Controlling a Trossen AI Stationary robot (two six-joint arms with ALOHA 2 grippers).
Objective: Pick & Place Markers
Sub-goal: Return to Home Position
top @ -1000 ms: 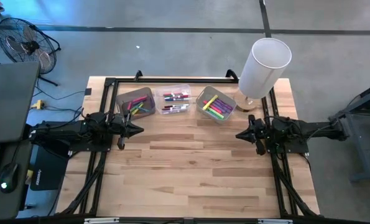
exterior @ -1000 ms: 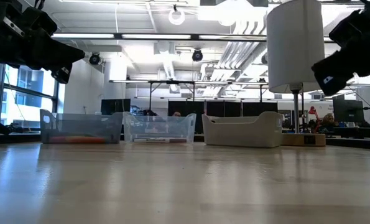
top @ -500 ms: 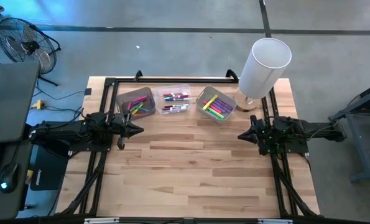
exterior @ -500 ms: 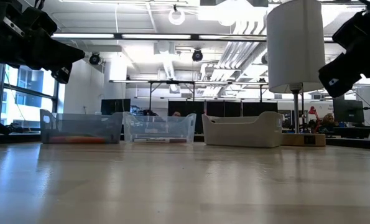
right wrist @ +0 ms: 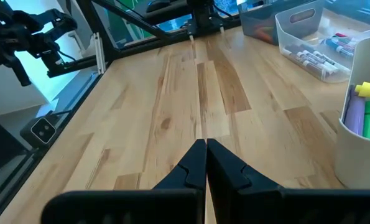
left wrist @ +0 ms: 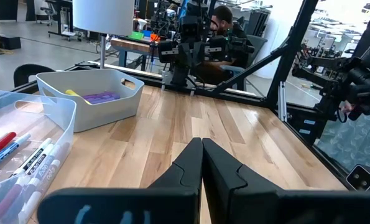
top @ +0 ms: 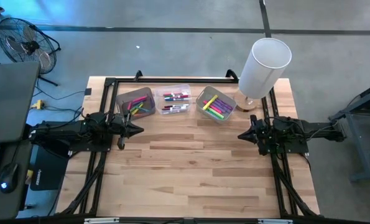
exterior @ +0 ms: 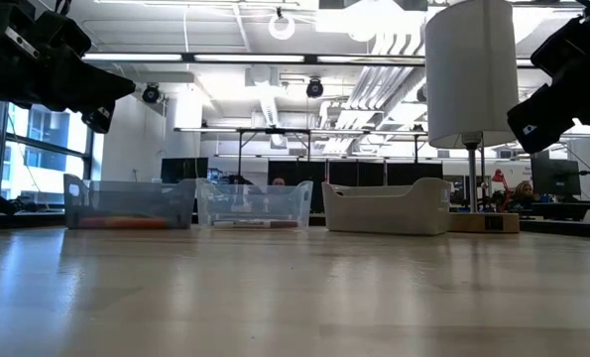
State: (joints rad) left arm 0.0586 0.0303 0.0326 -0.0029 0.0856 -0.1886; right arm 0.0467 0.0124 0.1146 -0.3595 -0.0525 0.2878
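Note:
The markers lie in three small bins in a row near the table's far edge. A left grey bin (top: 137, 102) holds mixed colours. A clear middle bin (top: 175, 101) holds white-barrelled markers (left wrist: 23, 163). A right grey bin (top: 214, 106) holds yellow, green, pink and purple markers (right wrist: 366, 111). My left gripper (top: 138, 130) hovers shut above the wood, on the near side of the left bin. My right gripper (top: 239, 135) hovers shut, near-right of the right bin. Both grippers are off the table in the low view, and neither touches anything.
A white lamp (top: 262, 65) stands at the far right corner, just behind the right arm. A black frame (top: 172, 79) runs along the far edge behind the bins. Bare wooden tabletop (top: 191, 168) spreads between the two arms and toward the near edge.
My right gripper has drawn back a little toward the table's right edge, staying shut. The left arm and the bins have kept still.

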